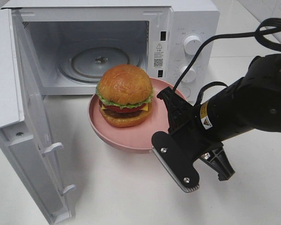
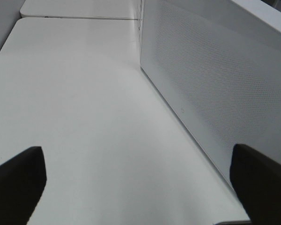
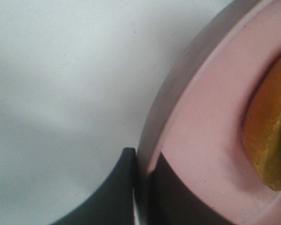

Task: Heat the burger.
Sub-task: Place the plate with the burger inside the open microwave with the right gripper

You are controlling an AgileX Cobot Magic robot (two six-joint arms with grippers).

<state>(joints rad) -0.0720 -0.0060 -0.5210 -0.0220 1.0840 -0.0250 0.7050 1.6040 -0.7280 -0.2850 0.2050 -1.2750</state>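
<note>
The white desk [image 1: 131, 199] carries a white microwave [image 1: 187, 23] at its far edge. Its door [image 1: 18, 117] stands wide open toward the desk's left edge, showing the glass turntable [image 1: 100, 58] inside. Just in front of the open cavity, over the desk's middle, is a pink plate [image 1: 131, 139]. The burger [image 1: 125, 93] sits upright on the plate, outside the microwave. The right gripper [image 3: 143, 164] reaches in from the desk's right side and is pressed together on the plate's right rim, one finger inside it and one outside. The left gripper [image 2: 138, 180] hangs over the desk beside a dotted white microwave panel, door or side wall I cannot tell. Its fingers are spread wide, holding nothing.
</note>
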